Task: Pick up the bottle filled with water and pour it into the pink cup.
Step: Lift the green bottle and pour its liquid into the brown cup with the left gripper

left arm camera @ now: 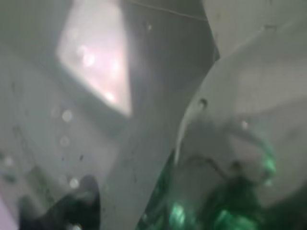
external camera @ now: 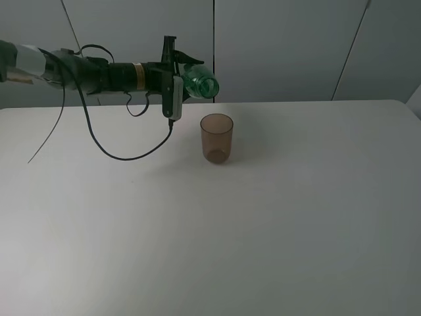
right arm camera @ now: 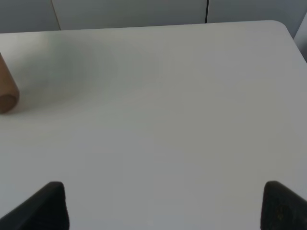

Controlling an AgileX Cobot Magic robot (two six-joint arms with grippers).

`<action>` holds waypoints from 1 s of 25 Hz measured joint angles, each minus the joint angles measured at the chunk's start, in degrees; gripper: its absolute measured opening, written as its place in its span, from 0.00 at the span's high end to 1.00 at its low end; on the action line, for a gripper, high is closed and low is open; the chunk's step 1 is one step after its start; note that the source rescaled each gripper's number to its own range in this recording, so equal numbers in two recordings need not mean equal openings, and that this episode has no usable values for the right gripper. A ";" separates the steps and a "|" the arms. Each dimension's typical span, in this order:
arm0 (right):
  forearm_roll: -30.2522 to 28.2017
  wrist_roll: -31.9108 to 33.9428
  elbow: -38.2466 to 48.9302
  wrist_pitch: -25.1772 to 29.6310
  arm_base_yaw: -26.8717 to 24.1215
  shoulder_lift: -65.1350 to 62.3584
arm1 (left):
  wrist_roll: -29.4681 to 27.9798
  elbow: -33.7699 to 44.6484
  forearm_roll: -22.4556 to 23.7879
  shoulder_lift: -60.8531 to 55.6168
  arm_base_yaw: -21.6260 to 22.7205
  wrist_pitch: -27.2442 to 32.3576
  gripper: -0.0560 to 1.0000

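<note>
Holding the bottle [external camera: 199, 82] clamped between its jaws, the left gripper [external camera: 176, 74] keeps this green bottle nearly level in the air. The open mouth of the bottle points toward the pink cup [external camera: 216, 138] and hangs just above the cup's rim, a little to the side of the left arm [external camera: 99, 74]. The bottle does not touch the cup, which stands upright on the white table [external camera: 296, 217]. A black cable [external camera: 125, 157] hangs in a loop from the arm, on that same side of the cup. The high camera does not show the right gripper [right arm camera: 165, 211], but the right wrist view does: its two dark fingertips [right arm camera: 50, 206] stand well apart over the table, far from the cup, of which only an edge [right arm camera: 5, 91] is seen. The left wrist view is very blurred. The bottle [left arm camera: 230, 211] appears there only as green glints close to the lens, and the cup cannot be made out.
</note>
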 joint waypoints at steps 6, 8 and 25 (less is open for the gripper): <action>0.00 0.00 0.00 0.00 0.00 0.00 | 2.40 -1.62 0.61 1.52 -0.26 0.34 0.94; 0.00 0.00 0.00 0.00 0.00 0.00 | 2.51 -3.10 0.72 2.87 -0.26 0.42 0.94; 0.00 0.00 0.00 0.00 0.00 0.00 | 5.06 -8.54 3.12 5.79 -0.72 2.64 0.94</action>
